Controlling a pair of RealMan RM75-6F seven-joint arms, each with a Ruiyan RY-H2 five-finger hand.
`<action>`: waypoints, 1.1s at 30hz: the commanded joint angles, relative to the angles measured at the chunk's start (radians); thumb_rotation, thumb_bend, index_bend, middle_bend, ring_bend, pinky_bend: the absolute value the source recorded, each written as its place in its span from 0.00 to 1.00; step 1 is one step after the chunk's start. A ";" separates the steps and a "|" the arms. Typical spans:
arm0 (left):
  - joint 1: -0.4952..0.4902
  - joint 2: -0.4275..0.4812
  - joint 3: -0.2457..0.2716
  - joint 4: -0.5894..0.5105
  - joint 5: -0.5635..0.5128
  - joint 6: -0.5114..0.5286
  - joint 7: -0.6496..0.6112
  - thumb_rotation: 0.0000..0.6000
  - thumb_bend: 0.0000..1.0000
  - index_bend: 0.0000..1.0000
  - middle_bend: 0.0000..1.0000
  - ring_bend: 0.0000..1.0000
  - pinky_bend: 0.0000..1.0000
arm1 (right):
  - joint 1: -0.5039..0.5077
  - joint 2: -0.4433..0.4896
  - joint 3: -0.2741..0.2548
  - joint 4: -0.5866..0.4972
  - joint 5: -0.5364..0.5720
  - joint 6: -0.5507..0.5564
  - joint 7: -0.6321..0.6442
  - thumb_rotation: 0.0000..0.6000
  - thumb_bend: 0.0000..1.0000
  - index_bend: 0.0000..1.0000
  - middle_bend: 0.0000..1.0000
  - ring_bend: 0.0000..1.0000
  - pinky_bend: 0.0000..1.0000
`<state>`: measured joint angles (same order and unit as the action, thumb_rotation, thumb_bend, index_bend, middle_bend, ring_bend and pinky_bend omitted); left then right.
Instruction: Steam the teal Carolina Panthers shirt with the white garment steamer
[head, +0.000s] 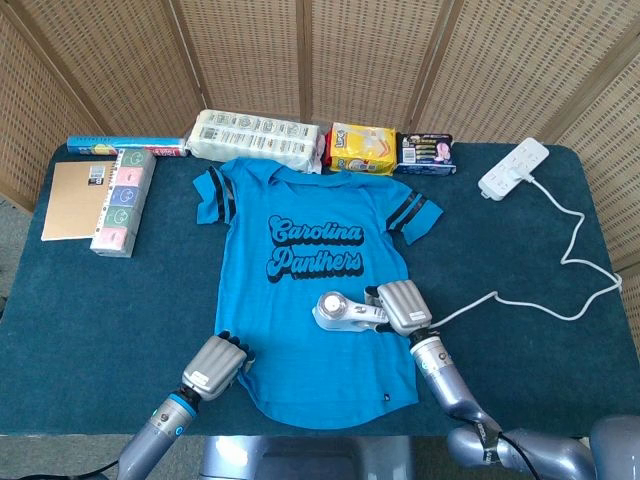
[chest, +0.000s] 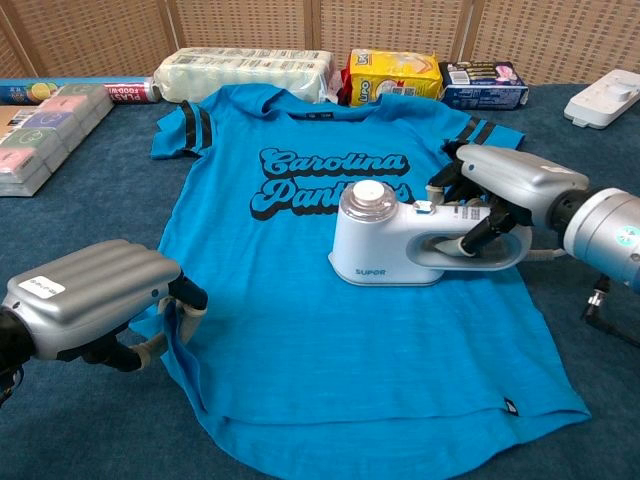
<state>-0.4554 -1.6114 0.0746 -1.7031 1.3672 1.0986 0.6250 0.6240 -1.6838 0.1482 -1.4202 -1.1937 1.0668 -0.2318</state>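
Table (head: 100, 300) holds flat shirt (chest: 330, 340), right hand (chest: 500, 185) clamped on steamer (chest: 385, 245) mid-shirt, left hand (chest: 95, 300) pinching the hem; steaming underway, coverage apparently partial.

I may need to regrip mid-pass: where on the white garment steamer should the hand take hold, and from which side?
Grip the looped handle of the white garment steamer, coming from the robot's right. The loop points that way, and the right hand already has its fingers through it. The round cap end faces left over the teal Carolina Panthers shirt.
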 joint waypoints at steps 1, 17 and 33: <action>0.000 0.000 -0.001 0.000 0.000 0.000 -0.003 1.00 0.49 0.63 0.62 0.48 0.37 | 0.004 -0.011 0.006 0.003 0.003 -0.004 -0.006 1.00 0.37 0.69 0.75 0.83 0.84; 0.003 -0.002 0.001 0.003 0.008 0.002 -0.008 1.00 0.49 0.63 0.62 0.48 0.37 | 0.016 -0.048 0.009 -0.015 0.002 -0.013 -0.058 1.00 0.37 0.68 0.74 0.83 0.84; 0.011 0.012 0.007 -0.001 0.015 0.008 -0.008 1.00 0.49 0.63 0.62 0.48 0.37 | -0.031 0.030 -0.025 -0.066 -0.005 0.010 -0.086 1.00 0.37 0.68 0.75 0.83 0.84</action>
<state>-0.4442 -1.5993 0.0821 -1.7036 1.3820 1.1069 0.6170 0.5929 -1.6538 0.1236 -1.4862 -1.1986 1.0767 -0.3175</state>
